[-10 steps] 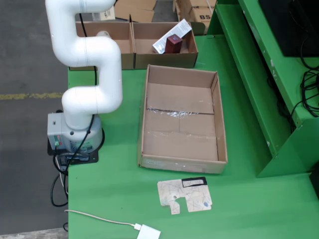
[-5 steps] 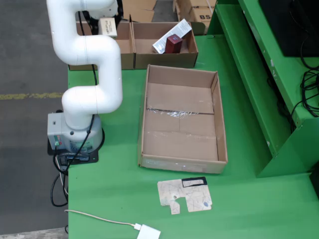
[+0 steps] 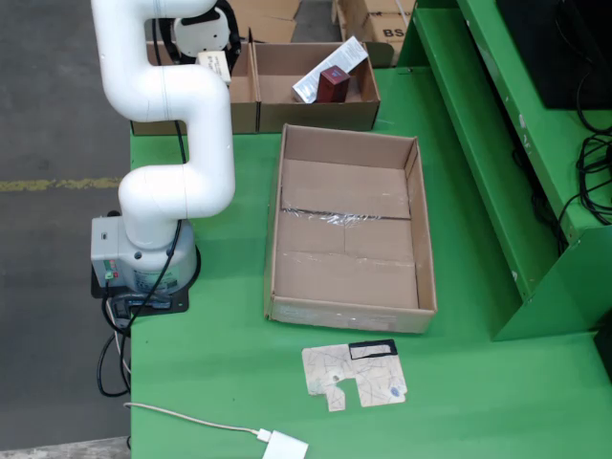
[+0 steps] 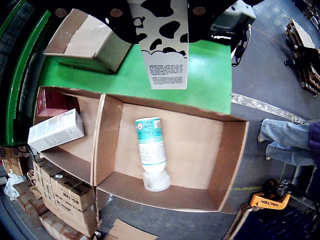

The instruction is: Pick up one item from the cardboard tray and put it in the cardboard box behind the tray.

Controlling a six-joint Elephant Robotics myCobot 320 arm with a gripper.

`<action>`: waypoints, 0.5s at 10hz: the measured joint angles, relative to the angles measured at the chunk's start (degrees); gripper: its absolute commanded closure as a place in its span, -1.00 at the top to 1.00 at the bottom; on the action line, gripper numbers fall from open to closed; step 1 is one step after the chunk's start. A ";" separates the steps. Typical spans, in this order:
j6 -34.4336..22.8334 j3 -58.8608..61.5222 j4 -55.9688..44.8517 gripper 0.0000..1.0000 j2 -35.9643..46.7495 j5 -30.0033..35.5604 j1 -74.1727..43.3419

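In the overhead view, the large cardboard tray (image 3: 277, 220) on the green table holds nothing I can see. Two cardboard boxes stand behind it. My gripper (image 3: 204, 33) hangs over the left box (image 3: 244, 96), shut on a cow-patterned milk carton (image 3: 216, 65). In the wrist view the gripper (image 4: 160, 20) holds the carton (image 4: 165, 55) upright above the box (image 4: 220, 150), where a white bottle with a teal label (image 4: 150, 150) lies. The neighbouring box (image 3: 368, 105) holds a dark red box (image 3: 334, 84) and a white box (image 3: 330, 67).
A flat cardboard scrap (image 3: 354, 375) and a white adapter with its cable (image 3: 285, 446) lie in front of the tray. A green frame (image 3: 497, 143) stands at the right. A person's legs (image 4: 285, 140) and stacked cartons (image 4: 65, 200) are beyond the table.
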 measured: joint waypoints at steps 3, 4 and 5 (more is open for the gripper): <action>-0.79 0.00 7.74 -1.00 -4.83 -3.87 -1.41; -1.58 0.09 11.08 -1.00 -6.77 -6.51 -0.80; -2.20 0.00 13.18 -1.00 -8.53 -8.18 -0.80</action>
